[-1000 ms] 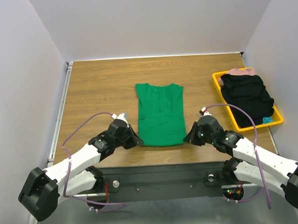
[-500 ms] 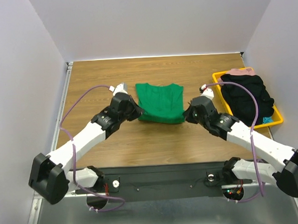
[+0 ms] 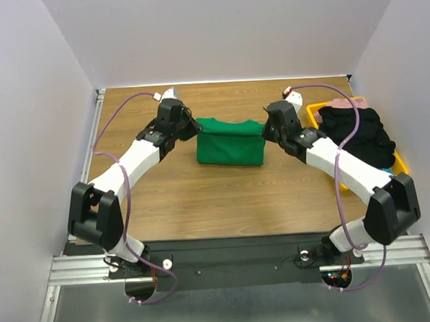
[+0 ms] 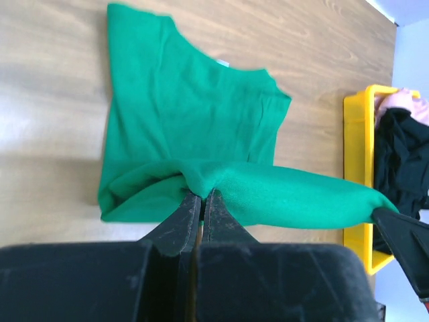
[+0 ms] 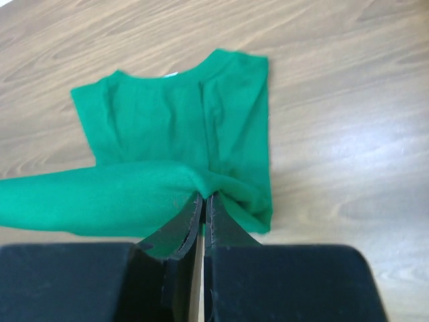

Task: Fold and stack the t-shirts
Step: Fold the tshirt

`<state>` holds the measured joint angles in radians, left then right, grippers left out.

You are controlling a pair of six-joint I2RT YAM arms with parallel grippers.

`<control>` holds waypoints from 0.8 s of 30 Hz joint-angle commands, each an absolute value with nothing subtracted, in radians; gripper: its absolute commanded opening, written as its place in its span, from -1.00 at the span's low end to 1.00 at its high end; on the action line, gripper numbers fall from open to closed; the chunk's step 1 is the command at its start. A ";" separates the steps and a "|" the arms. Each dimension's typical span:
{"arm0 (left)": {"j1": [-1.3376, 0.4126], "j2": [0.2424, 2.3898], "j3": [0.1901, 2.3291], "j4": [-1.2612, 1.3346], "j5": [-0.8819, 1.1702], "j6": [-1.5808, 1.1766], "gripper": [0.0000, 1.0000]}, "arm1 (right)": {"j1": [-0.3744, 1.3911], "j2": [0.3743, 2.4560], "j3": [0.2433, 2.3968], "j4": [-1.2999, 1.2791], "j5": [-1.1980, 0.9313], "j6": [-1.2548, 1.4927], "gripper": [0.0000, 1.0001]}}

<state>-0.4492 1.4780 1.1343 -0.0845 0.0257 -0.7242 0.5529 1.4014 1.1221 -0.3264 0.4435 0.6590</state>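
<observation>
A bright green t-shirt (image 3: 231, 143) lies in the middle of the wooden table, its lower hem lifted and carried back over the collar end. My left gripper (image 3: 196, 128) is shut on the hem's left corner; in the left wrist view (image 4: 201, 195) the cloth (image 4: 194, 127) is pinched between its fingertips. My right gripper (image 3: 264, 129) is shut on the hem's right corner, and the right wrist view (image 5: 204, 196) shows the shirt (image 5: 174, 127) stretched taut between both grippers above the flat part.
A yellow plastic tray (image 3: 315, 117) stands at the right edge, heaped with black clothes (image 3: 358, 135) and a pink piece at its back. It also shows in the left wrist view (image 4: 356, 174). A metal rail (image 3: 88, 149) runs along the table's left side.
Both grippers have carried the shirt's near hem away from the arm bases toward the far collar end, folding the shirt roughly in half. Both arms are now stretched far out.
</observation>
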 commanded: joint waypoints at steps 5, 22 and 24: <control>-0.414 1.646 1.350 -0.055 0.029 -0.635 -1.00 | 0.428 1.552 1.253 -0.252 0.379 0.595 -0.99; -0.379 2.146 1.867 -0.159 -0.071 -0.554 0.74 | 0.318 1.985 1.517 -0.127 0.264 0.549 0.36; -0.380 2.141 1.887 -0.170 -0.075 -0.542 0.97 | 0.318 1.990 1.532 -0.130 0.255 0.554 0.94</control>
<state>-0.3954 2.1803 1.7939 -0.1482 -0.0280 -0.5770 0.3264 1.9965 1.4670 -0.1730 0.2672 0.5625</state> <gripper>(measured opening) 0.931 0.824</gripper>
